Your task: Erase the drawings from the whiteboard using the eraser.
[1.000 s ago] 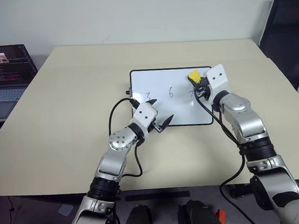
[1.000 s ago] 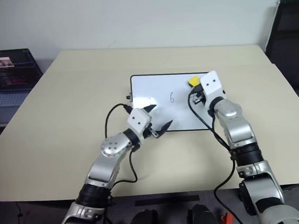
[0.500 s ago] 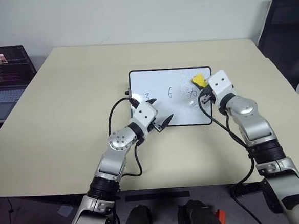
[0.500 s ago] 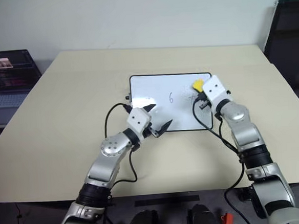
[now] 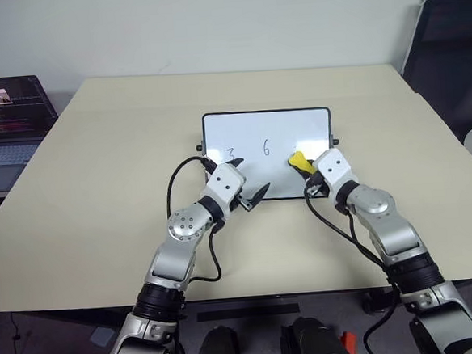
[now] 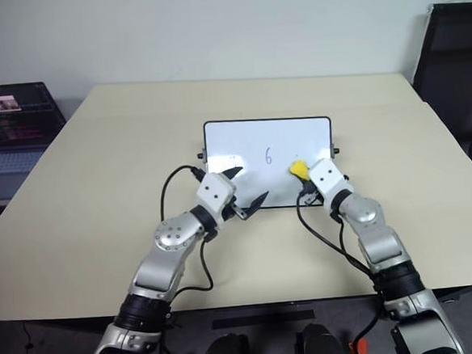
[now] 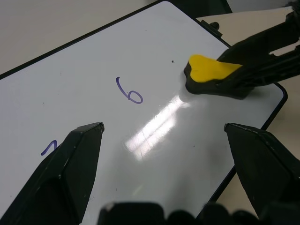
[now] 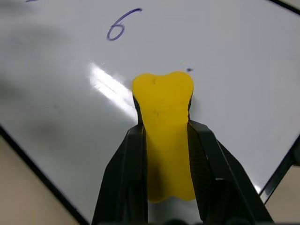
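While clamped in the right pincer (image 8: 164,140), eraser (image 8: 164,117) on whiteboard (image 5: 241,128); left pincer (image 5: 249,194) open.

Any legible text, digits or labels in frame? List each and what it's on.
"6": handwritten on the whiteboard, mark at.
"3": handwritten on the whiteboard, at, partly behind the left arm.
Laptop screen: lines of text, too small to read.
No other labels or brands legible.
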`<move>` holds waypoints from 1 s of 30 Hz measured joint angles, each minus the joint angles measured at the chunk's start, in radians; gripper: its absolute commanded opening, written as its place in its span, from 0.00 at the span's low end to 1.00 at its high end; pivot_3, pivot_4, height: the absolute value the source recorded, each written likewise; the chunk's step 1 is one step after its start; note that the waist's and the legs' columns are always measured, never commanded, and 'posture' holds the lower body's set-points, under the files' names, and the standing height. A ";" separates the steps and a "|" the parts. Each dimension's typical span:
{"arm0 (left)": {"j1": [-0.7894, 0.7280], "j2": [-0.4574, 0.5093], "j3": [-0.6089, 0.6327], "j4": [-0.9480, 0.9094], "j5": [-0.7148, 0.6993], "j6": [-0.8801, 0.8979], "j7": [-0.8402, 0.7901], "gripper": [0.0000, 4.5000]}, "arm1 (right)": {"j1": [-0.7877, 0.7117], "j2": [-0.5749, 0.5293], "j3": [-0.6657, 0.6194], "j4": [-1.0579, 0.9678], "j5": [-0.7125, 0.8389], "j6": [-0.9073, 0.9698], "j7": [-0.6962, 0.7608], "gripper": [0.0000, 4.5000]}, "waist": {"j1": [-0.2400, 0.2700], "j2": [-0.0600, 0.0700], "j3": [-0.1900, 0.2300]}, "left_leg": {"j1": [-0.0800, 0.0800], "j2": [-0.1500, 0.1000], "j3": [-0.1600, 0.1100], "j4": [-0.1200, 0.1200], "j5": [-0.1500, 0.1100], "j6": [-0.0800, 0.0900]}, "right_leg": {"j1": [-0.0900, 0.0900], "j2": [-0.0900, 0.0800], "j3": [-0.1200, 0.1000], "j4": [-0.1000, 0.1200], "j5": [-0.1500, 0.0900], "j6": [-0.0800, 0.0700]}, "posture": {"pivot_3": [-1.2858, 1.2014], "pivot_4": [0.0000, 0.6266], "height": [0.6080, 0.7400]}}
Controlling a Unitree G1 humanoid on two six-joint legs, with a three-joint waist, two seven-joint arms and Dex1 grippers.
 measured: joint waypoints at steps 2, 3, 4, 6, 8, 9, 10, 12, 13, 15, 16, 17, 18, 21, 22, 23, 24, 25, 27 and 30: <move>0.003 0.001 0.000 0.000 0.000 0.004 0.000 1.00 | 0.007 -0.001 0.001 -0.010 0.000 0.003 0.007 0.19 | 0.000 0.000 0.000 | 0.001 0.000 0.000 0.000 0.000 0.000 | 0.000 0.000 0.000 0.000 0.000 0.000 | 0.52 0.24 1.00; 0.003 0.001 0.000 0.000 0.000 0.006 0.000 1.00 | 0.006 -0.002 0.000 -0.012 -0.001 0.005 0.008 0.19 | 0.000 0.000 0.000 | 0.001 0.000 0.000 0.000 0.000 0.000 | 0.000 0.000 0.000 0.000 0.000 0.000 | 0.52 0.24 1.00; 0.004 0.001 0.000 0.000 0.000 0.006 0.001 1.00 | 0.006 -0.002 -0.001 -0.014 -0.001 0.007 0.009 0.19 | 0.000 0.000 0.000 | 0.001 0.000 0.000 0.000 0.000 0.000 | 0.000 0.000 0.000 0.000 0.000 0.000 | 0.52 0.24 1.00; 0.004 0.001 0.000 0.000 0.000 0.006 0.001 1.00 | 0.006 -0.002 -0.003 -0.018 0.000 0.007 0.008 0.19 | 0.000 0.000 0.000 | 0.000 0.000 0.000 0.000 0.000 0.000 | 0.000 0.000 0.000 0.000 0.000 0.000 | 0.52 0.24 1.00; 0.004 0.000 0.000 0.000 0.000 0.006 0.001 1.00 | 0.003 0.001 -0.010 -0.017 0.001 -0.003 0.004 0.19 | 0.000 0.000 0.000 | 0.000 0.000 0.000 0.000 0.000 0.000 | 0.000 0.000 0.000 0.000 0.000 0.000 | 0.52 0.24 1.00; 0.004 -0.001 0.000 0.000 0.000 0.006 0.001 1.00 | -0.005 0.004 -0.014 -0.013 0.001 -0.009 -0.005 0.19 | 0.000 0.000 0.001 | -0.001 0.000 0.000 0.000 0.000 0.000 | -0.001 0.000 0.000 0.000 0.000 0.000 | 0.52 0.24 1.00; 0.004 -0.003 0.000 0.000 0.000 0.006 0.001 1.00 | -0.024 0.011 -0.024 0.001 0.003 -0.019 -0.018 0.19 | 0.000 0.000 0.001 | -0.002 0.000 0.000 0.000 0.000 0.000 | -0.002 0.000 0.000 0.000 0.000 0.000 | 0.52 0.24 1.00; 0.003 -0.005 -0.001 0.000 0.000 0.006 0.001 1.00 | -0.066 0.027 -0.054 0.022 0.004 -0.050 -0.050 0.19 | 0.000 0.000 0.001 | -0.004 0.000 0.000 0.000 0.000 0.000 | -0.004 0.000 0.000 0.000 0.000 0.000 | 0.52 0.24 1.00; 0.003 -0.006 -0.001 0.000 0.000 0.005 0.000 1.00 | -0.090 0.032 -0.064 0.032 0.003 -0.069 -0.067 0.19 | 0.000 0.000 0.001 | -0.004 0.000 0.000 -0.001 0.000 0.000 | -0.005 0.000 0.000 0.000 0.000 -0.001 | 0.52 0.24 1.00; 0.002 -0.007 -0.001 0.000 0.000 0.005 0.000 1.00 | -0.123 0.041 -0.082 0.044 0.002 -0.109 -0.092 0.19 | 0.001 0.000 0.001 | -0.005 0.000 0.000 -0.002 0.000 0.000 | -0.005 0.000 -0.001 -0.001 0.002 -0.003 | 0.52 0.24 1.00; 0.001 -0.007 -0.001 0.000 0.000 0.005 0.000 1.00 | -0.136 0.047 -0.083 0.058 0.001 -0.130 -0.101 0.19 | 0.001 0.000 0.001 | -0.005 0.000 0.000 -0.002 -0.001 -0.001 | -0.005 0.000 -0.001 -0.002 0.002 -0.004 | 0.52 0.24 1.00; 0.000 -0.008 -0.002 0.000 0.000 0.005 0.000 1.00 | -0.141 0.050 -0.083 0.071 0.000 -0.140 -0.104 0.19 | 0.002 0.000 0.001 | -0.007 0.000 0.000 -0.002 -0.001 -0.001 | -0.005 0.000 -0.002 -0.003 0.003 -0.004 | 0.52 0.24 1.00; -0.003 -0.008 -0.002 0.000 0.000 0.005 0.000 1.00 | -0.142 0.055 -0.083 0.090 -0.001 -0.150 -0.107 0.19 | 0.004 0.000 0.001 | -0.008 0.000 0.000 -0.002 -0.001 -0.001 | -0.006 0.000 -0.002 -0.003 0.003 -0.004 | 0.52 0.24 1.00; -0.005 -0.006 -0.002 0.000 0.000 0.005 0.000 1.00 | -0.143 0.064 -0.072 0.143 -0.007 -0.155 -0.105 0.19 | 0.006 0.001 0.001 | -0.010 -0.001 0.000 -0.002 -0.001 -0.001 | -0.008 -0.001 -0.003 -0.004 0.003 -0.004 | 0.52 0.24 1.00; -0.005 -0.006 -0.001 0.000 0.000 0.005 0.000 1.00 | -0.143 0.064 -0.068 0.150 -0.010 -0.155 -0.103 0.19 | 0.006 0.001 0.001 | -0.010 -0.001 0.000 -0.002 -0.001 -0.001 | -0.008 -0.001 -0.003 -0.004 0.003 -0.005 | 0.52 0.24 1.00; -0.005 -0.005 -0.001 0.000 0.000 0.005 0.000 1.00 | -0.146 0.064 -0.063 0.150 -0.019 -0.152 -0.101 0.19 | 0.006 0.001 0.001 | -0.010 -0.001 -0.001 -0.002 -0.001 -0.001 | -0.008 -0.001 -0.002 -0.003 0.003 -0.005 | 0.52 0.24 1.00; -0.005 -0.004 -0.001 0.000 0.000 0.005 0.000 1.00 | -0.152 0.064 -0.056 0.151 -0.027 -0.142 -0.100 0.19 | 0.005 0.001 0.001 | -0.010 0.000 -0.001 -0.002 -0.001 -0.001 | -0.008 0.000 -0.002 -0.003 0.003 -0.005 | 0.52 0.24 1.00; -0.005 -0.004 -0.001 0.000 0.000 0.006 0.000 1.00 | -0.155 0.064 -0.050 0.150 -0.036 -0.133 -0.099 0.19 | 0.004 0.001 0.001 | -0.010 0.000 -0.001 -0.002 -0.001 -0.001 | -0.008 0.000 -0.002 -0.002 0.003 -0.005 | 0.52 0.24 1.00; -0.004 -0.002 -0.001 -0.003 0.000 0.007 0.000 1.00 | -0.155 0.064 -0.046 0.146 -0.041 -0.119 -0.098 0.19 | 0.005 0.001 0.001 | -0.009 0.000 -0.001 -0.001 -0.001 -0.001 | -0.007 0.000 -0.003 -0.002 0.003 -0.005 | 0.52 0.24 1.00; 0.001 0.001 0.001 -0.019 0.000 0.010 0.002 1.00 | -0.134 0.063 -0.029 0.114 -0.050 -0.084 -0.092 0.19 | 0.005 0.001 0.001 | -0.009 0.000 -0.001 -0.001 -0.001 -0.001 | -0.007 0.000 -0.003 -0.001 0.003 -0.004 | 0.52 0.24 1.00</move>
